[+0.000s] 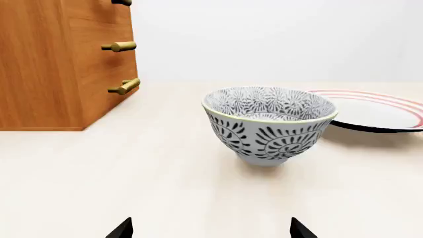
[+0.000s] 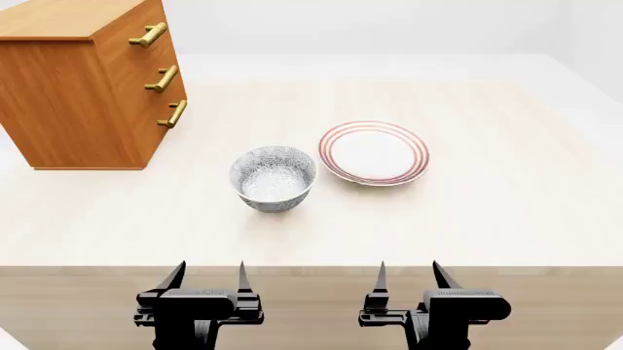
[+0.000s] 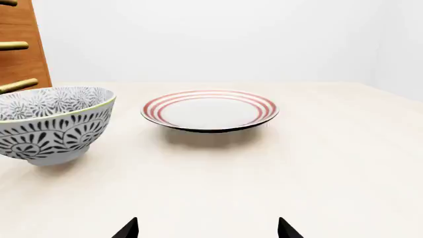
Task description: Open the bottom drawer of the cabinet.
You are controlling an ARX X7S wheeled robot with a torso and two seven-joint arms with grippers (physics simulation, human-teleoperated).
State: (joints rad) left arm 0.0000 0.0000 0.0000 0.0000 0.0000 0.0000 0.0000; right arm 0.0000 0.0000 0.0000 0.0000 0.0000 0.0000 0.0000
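Note:
The orange-brown cabinet (image 2: 68, 87) stands at the table's far left, with three stacked drawers, each with a brass bar handle. The bottom drawer (image 2: 168, 130) is shut, its handle (image 2: 175, 114) lowest of the three. In the left wrist view the cabinet (image 1: 39, 64) shows with the bottom handle (image 1: 126, 87). My left gripper (image 2: 209, 273) is open and empty at the table's near edge, far from the cabinet. My right gripper (image 2: 409, 272) is open and empty beside it. Both show only fingertips in the wrist views, left gripper (image 1: 211, 229), right gripper (image 3: 207, 229).
A grey patterned bowl (image 2: 273, 177) stands mid-table between my left gripper and the cabinet; it also shows in the left wrist view (image 1: 268, 124). A white plate with red rings (image 2: 374, 152) lies to its right. The pale wooden table (image 2: 506, 211) ends at a near edge by the grippers.

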